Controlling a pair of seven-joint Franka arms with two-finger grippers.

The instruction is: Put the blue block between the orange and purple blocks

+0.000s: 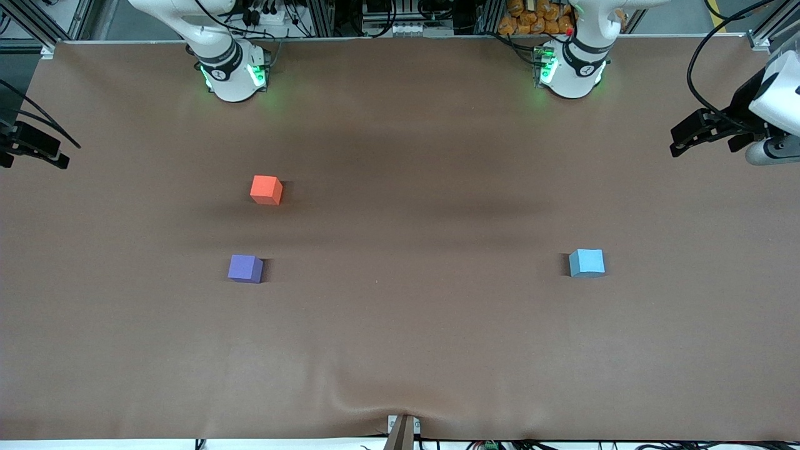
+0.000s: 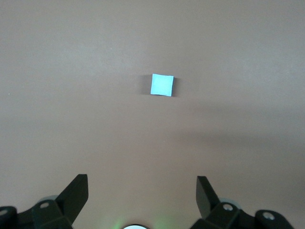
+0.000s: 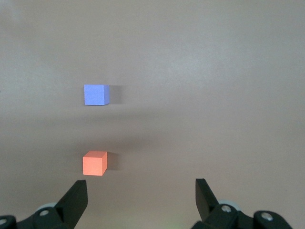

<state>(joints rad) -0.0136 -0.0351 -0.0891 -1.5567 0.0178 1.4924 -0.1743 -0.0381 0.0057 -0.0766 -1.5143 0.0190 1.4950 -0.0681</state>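
The blue block (image 1: 586, 262) (image 2: 162, 85) sits alone on the brown table toward the left arm's end. The orange block (image 1: 266, 189) (image 3: 95, 163) and the purple block (image 1: 245, 268) (image 3: 96, 94) lie toward the right arm's end, about two block widths apart, the purple one nearer to the front camera. My left gripper (image 2: 141, 183) hangs open high over the table, well short of the blue block, with nothing between its fingers. My right gripper (image 3: 140, 186) is open too, high up and short of the orange block. Both hands show in the front view.
The arm bases (image 1: 234, 75) (image 1: 572, 72) stand at the table's back edge. My dark grippers with cables jut in at the right arm's end (image 1: 31, 150) and the left arm's end (image 1: 719, 128). The brown cover (image 1: 400, 325) puckers at the front edge.
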